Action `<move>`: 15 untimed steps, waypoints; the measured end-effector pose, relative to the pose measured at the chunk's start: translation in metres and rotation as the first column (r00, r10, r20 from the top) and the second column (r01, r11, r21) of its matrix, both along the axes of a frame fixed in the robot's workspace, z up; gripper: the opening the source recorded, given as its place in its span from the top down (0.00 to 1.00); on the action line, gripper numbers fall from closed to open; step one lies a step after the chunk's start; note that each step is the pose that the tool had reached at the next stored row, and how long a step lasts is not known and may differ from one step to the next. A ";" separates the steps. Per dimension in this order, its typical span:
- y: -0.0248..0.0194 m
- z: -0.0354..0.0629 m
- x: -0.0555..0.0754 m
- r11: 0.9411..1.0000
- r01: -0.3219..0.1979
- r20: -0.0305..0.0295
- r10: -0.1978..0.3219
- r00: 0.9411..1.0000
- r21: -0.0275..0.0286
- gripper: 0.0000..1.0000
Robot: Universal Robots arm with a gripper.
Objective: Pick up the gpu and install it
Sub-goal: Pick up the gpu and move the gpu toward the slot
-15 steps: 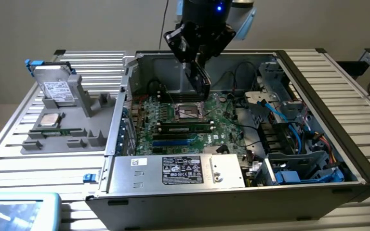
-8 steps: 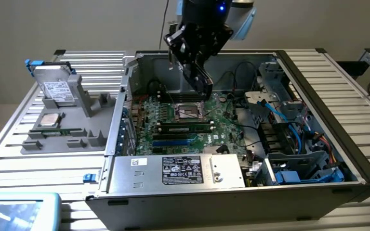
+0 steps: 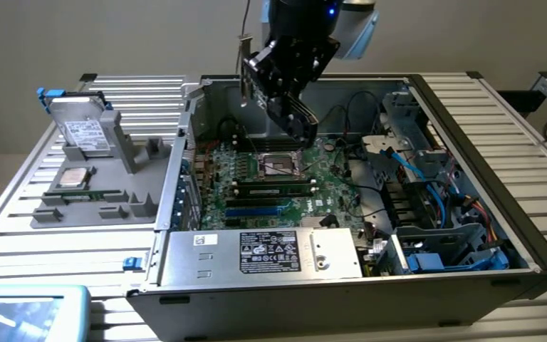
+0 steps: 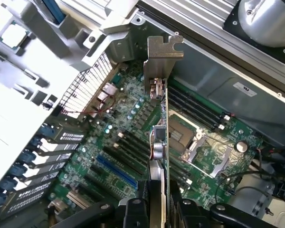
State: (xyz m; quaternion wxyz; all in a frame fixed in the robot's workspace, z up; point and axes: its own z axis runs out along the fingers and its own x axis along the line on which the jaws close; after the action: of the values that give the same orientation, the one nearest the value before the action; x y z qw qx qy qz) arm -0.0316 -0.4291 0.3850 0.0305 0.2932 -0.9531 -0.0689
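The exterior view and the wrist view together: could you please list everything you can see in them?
computer case: one, black and grey, open, on the table
table: one, silver, slatted, under everything
motherboard: one, green, inside the case
power supply: one, silver with black label, at the case's near edge
data cables: several, blue, inside the case at the exterior view's right
parts tray: one, grey, beside the case at the exterior view's left
hard drive: one, silver with white label, upright on the tray
processor: one, silver, flat on the tray
gpu: one, green with silver bracket, held above the motherboard
hand: one, black, shut on the gpu
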 end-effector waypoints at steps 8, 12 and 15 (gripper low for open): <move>0.0000 -0.0003 0.000 0.989 -0.145 0.000 0.145 0.989 0.000 0.72; 0.0000 -0.0004 0.000 0.976 -0.217 0.000 0.217 0.976 0.000 0.72; 0.0000 -0.0004 0.000 0.963 -0.270 0.000 0.270 0.963 0.000 0.72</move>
State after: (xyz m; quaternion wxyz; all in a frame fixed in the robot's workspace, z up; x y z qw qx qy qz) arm -0.0316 -0.4291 0.3846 0.0395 0.4203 -0.9043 -0.0641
